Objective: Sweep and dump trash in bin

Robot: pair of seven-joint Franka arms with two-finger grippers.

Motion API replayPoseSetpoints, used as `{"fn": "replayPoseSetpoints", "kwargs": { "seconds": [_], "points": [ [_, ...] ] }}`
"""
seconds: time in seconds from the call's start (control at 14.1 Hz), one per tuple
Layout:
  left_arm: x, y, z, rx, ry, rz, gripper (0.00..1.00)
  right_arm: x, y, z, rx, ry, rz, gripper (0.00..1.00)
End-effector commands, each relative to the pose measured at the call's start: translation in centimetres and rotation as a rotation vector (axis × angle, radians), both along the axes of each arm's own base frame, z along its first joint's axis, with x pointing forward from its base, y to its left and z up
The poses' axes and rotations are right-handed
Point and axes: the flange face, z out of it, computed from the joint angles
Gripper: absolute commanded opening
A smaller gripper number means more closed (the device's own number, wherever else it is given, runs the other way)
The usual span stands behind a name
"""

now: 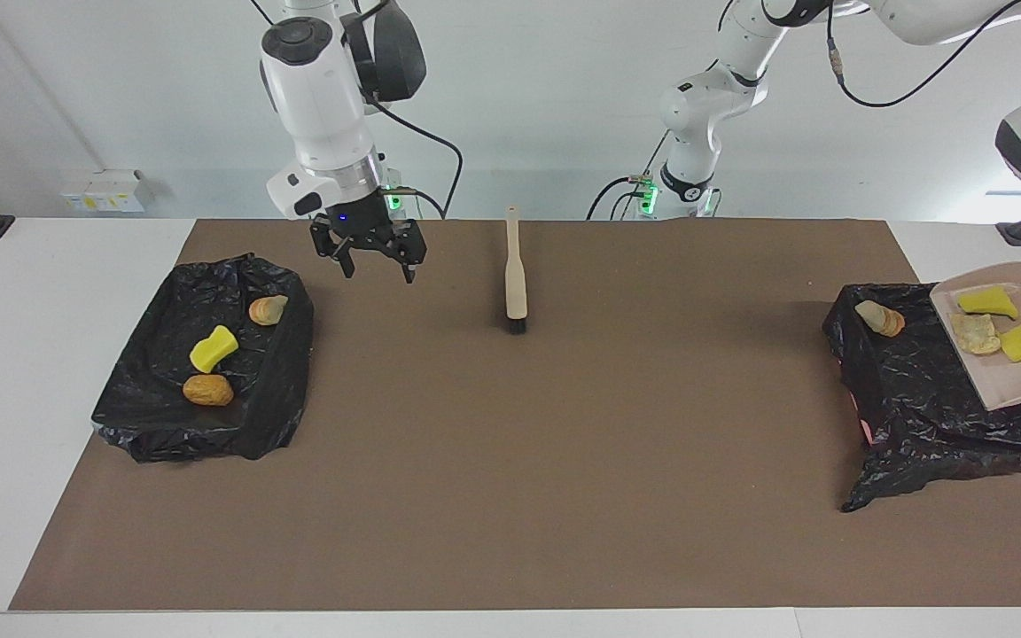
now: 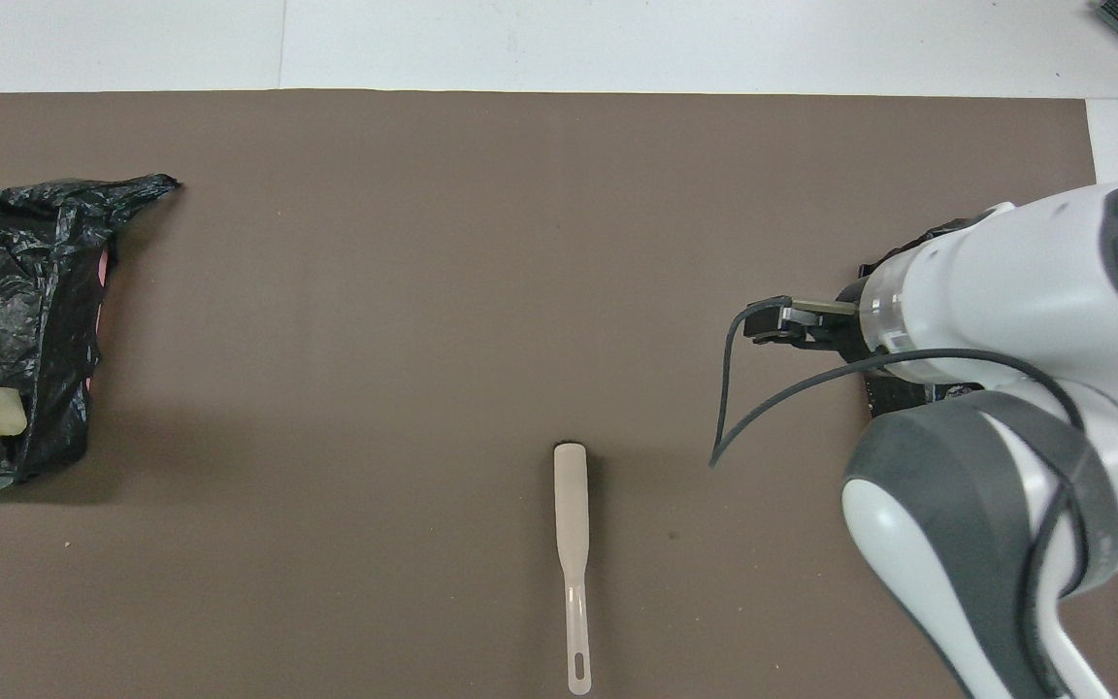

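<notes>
White-walled counter under brown paper: the trash, soft light yellow sponges [image 1: 1016, 322] and bread chunks, rides a beige dustpan [image 1: 1020, 383] over a black-bagged bin [image 1: 936, 399], left claw unseen yet clamped, right claw [image 1: 375, 257] wide.

The right arm comes down from its base with the wrist bent steeply downward, and the right gripper [image 1: 372, 258] hangs in the air with its fingers [image 1: 408, 268] spread wide apart and nothing between them. In the overhead view its white forearm and grey elbow fill the lower corner on its own side, leaving the fingertips in view. The left arm stretches out high toward its own end of the table, its wrist at the frame edge; the left gripper is out of sight, closed.
</notes>
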Motion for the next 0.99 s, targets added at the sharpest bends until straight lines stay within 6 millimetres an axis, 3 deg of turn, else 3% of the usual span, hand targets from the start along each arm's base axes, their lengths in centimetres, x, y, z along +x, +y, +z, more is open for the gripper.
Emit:
{"fn": "replayPoseSetpoints", "kwargs": {
  "seconds": [0.0, 0.57, 0.85, 0.92],
  "points": [
    [-1.3, -2.1, 1.1, 0.139, -0.013, -0.006, 0.00, -0.3, -2.7, 2.7, -0.006, -0.026, -0.026, 1.00],
    [-1.0, -6.5, 3.0, 0.336, -0.007, 0.004, 0.00, -2.9, -12.7, 9.3, -0.021, 0.028, -0.180, 1.00],
    [-1.1, -10.5, 4.3, 0.323, -0.078, 0.056, 0.00, -5.1, -19.4, 10.4, -0.044, 0.063, -0.065, 1.00],
    [-1.1, -12.0, 4.1, 0.284, -0.113, 0.079, 0.00, -5.5, -19.8, 10.3, -0.062, 0.077, 0.013, 1.00]
  ]
}}
